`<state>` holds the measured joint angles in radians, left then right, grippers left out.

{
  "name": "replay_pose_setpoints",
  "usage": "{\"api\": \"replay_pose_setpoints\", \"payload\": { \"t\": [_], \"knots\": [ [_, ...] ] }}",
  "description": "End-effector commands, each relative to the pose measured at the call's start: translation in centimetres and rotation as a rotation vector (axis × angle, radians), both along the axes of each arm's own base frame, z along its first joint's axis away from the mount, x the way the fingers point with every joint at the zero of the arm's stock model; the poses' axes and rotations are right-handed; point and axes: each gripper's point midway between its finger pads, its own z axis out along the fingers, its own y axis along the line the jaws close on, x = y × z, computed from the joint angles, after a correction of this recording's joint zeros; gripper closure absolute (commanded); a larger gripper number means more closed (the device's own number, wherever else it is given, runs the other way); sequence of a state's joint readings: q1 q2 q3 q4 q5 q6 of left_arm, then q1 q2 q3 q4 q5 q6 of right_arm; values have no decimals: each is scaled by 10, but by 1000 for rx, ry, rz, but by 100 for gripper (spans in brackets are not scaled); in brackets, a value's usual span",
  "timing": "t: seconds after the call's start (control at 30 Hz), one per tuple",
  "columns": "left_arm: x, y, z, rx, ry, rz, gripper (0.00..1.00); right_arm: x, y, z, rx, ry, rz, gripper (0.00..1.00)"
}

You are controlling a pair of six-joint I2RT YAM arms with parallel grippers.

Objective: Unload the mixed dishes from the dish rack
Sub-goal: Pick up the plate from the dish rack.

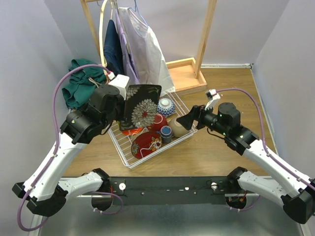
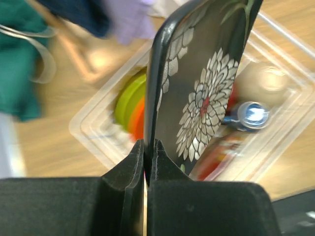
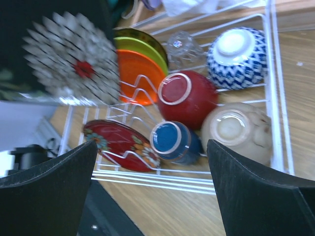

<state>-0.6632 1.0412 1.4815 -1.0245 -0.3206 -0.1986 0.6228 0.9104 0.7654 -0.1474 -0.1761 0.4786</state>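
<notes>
My left gripper point(image 2: 149, 145) is shut on the left edge of the black square plate point(image 1: 142, 105), which stands upright and lifted over the left part of the white dish rack point(image 1: 129, 156). Still in the rack are yellow and orange plates point(image 2: 133, 105), a red patterned plate point(image 3: 120, 145), a red bowl point(image 3: 189, 98), a blue-white bowl point(image 3: 237, 56), a tan bowl point(image 3: 236, 130), a small blue cup point(image 3: 174, 141) and a clear glass point(image 3: 182, 46). My right gripper point(image 1: 189, 118) hangs open by the rack's right side, above the cup and tan bowl, holding nothing.
A wooden clothes stand point(image 1: 204, 34) with hanging garments point(image 1: 138, 49) rises right behind the rack. A green cloth point(image 1: 81, 83) lies at the back left. Grey walls close in both sides. A black rail point(image 1: 172, 189) runs along the near edge.
</notes>
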Motion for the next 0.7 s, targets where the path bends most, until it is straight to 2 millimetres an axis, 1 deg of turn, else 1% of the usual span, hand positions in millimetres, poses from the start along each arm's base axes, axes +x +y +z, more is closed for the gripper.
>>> {"api": "replay_pose_setpoints", "payload": {
  "t": [0.0, 0.03, 0.07, 0.1, 0.13, 0.17, 0.2, 0.23, 0.27, 0.3, 0.33, 0.37, 0.4, 0.43, 0.47, 0.5, 0.53, 0.6, 0.67],
  "knots": [
    [3, -54, 35, -435, -61, -45, 100, -6, 23, 13, 133, 23, 76, 0],
    [0, -58, 24, -479, -24, -32, 100, -3, 26, 18, 155, 10, 83, 0],
    [-2, -62, 22, -505, -13, -38, 100, -4, 30, 22, 177, 13, 100, 0],
    [-2, -69, 23, -550, -9, -56, 100, -4, 33, 21, 185, 20, 107, 0],
    [-4, -71, 13, -569, 12, -53, 100, -3, 36, 17, 187, 35, 113, 0],
    [-6, -74, 11, -608, 28, -46, 100, -4, 39, 20, 209, 38, 129, 0],
    [-5, -77, 14, -639, 20, -49, 100, -4, 41, 20, 214, 42, 134, 0],
    [-6, -77, 7, -653, 32, -47, 100, -2, 43, 15, 214, 58, 137, 0],
    [-8, -79, 5, -685, 46, -38, 100, -3, 46, 15, 223, 61, 148, 0],
    [-6, -81, 9, -715, 35, -43, 100, -2, 47, 13, 225, 68, 151, 0],
    [-9, -84, 4, -738, 51, -50, 100, -1, 48, 11, 224, 76, 150, 0],
    [-10, -86, 4, -760, 55, -55, 100, -1, 50, 6, 221, 89, 154, 0],
    [-9, -89, 8, -803, 50, -55, 100, 0, 50, 6, 222, 88, 157, 1],
    [-8, -89, 1, -812, 61, -45, 100, 0, 51, 2, 218, 97, 157, 0],
    [-13, -95, 1, -834, 80, -79, 100, 1, 53, 0, 220, 102, 161, 0],
    [-13, -98, 4, -868, 83, -83, 100, 1, 54, -2, 219, 106, 163, 0],
    [-13, -100, -3, -874, 99, -82, 100, 1, 55, -4, 217, 113, 165, 1],
    [-15, -106, -2, -909, 107, -107, 100, 3, 56, -9, 212, 126, 166, 1],
    [-16, -109, -9, -926, 134, -107, 100, 3, 57, -9, 215, 125, 175, 3]
  ]
}}
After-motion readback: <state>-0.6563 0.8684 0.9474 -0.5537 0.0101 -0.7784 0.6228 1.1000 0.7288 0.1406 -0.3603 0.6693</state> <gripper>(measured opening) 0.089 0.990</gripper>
